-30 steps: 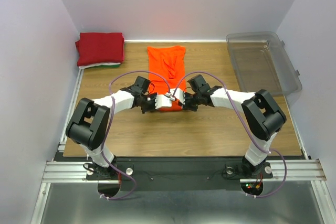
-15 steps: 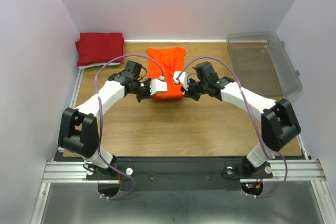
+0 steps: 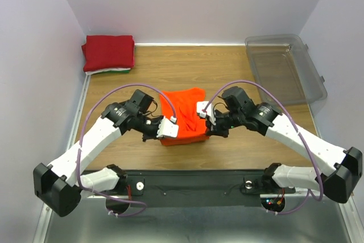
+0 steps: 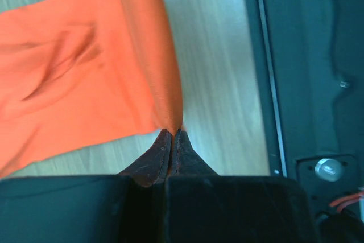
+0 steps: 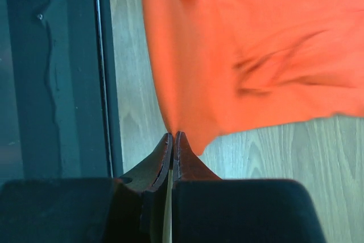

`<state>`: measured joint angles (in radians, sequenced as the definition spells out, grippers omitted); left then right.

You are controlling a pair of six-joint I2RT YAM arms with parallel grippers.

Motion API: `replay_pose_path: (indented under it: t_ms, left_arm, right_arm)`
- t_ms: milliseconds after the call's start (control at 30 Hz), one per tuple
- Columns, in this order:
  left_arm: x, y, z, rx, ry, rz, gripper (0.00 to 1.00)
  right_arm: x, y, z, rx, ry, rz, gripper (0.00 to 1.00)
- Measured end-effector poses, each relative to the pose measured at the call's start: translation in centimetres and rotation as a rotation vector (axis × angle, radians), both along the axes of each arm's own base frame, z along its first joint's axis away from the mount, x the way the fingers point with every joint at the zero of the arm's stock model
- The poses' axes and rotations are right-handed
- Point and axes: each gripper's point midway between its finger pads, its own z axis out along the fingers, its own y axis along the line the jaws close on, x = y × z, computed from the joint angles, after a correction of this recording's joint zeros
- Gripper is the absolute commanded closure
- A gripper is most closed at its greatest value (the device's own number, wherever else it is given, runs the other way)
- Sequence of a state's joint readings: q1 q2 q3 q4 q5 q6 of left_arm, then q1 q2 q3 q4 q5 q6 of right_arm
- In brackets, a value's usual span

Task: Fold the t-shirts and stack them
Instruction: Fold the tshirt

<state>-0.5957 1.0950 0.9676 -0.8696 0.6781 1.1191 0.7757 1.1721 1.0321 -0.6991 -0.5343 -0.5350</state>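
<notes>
Top external: rumpled orange t-shirt (image 3: 185,115) pinched by left claw (image 4: 172,135) and right claw (image 5: 172,136).

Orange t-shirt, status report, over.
Left gripper shut on orange t-shirt, left edge; right gripper shut on its right edge. Shirt bunched in the air over table, not stacked. Clear bin far right, out of the way.

The left claw (image 4: 172,136) pinches a fold of the orange shirt (image 4: 85,66) between its two dark fingertips, which are pressed together. The cloth fans out up and to the left, rumpled, over the pale wooden surface (image 4: 222,72). On the right runs a dark frame (image 4: 307,55) with a silver bolt (image 4: 327,168).
</notes>
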Motion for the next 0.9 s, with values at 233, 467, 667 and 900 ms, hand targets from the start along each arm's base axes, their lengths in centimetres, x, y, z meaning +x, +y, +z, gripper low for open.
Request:
replay_pose_path:
  t_ms: [233,467,667,900]
  left_arm:
    - [0.0,0.3,1.4,0.045,0.037,0.008,1.00]
    - [7.9,-0.1,1.4,0.082,0.011,0.112,1.00]
    - [18.1,-0.3,0.5,0.071,0.007,0.187,0.92]
    - [25.4,-0.7,-8.5,0.124,0.151,0.239,0.88]
  right_arm:
    - [1.0,0.1,0.8,-0.014,0.017,-0.020,0.99]
    - [9.8,-0.8,-1.0,-0.046,0.039,-0.095,0.99]
    - [16.2,-0.8,-4.6,-0.064,0.068,-0.086,0.99]
    - [22.9,-1.0,-12.2,-0.102,0.159,-0.106,0.99]
